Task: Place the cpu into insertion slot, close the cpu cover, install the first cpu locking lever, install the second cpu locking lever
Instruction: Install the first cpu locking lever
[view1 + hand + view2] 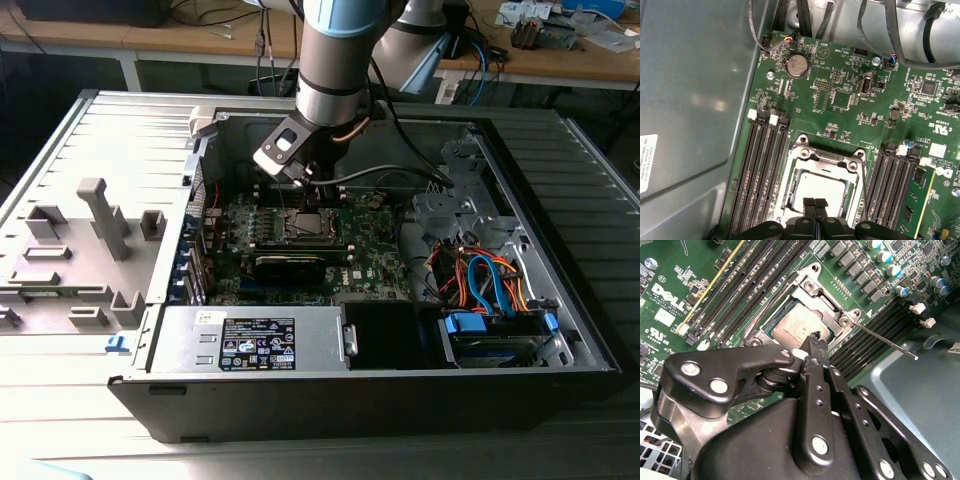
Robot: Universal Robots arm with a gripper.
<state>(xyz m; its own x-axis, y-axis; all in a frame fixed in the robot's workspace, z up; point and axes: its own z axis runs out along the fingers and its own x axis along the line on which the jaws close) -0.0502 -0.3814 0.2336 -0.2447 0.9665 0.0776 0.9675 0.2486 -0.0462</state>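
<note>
Fingers (816,346) narrow, tips pressed together w/ nothing betw. them. The gripper (814,204) hangs right over the socket; touching or just above, can't tell. The cpu (822,186) sits in the insertion slot (306,226), w/ the cpu cover (823,159) lying down around it. Beyond, a thin lever (884,341) sticks out free over the memory slots, not hooked. Risk: w/ lever loose the cover is prob. unclamped, so an off-centre push could tilt the cpu & bend pins. Tips slipping off could gouge the green board (840,75).
</note>
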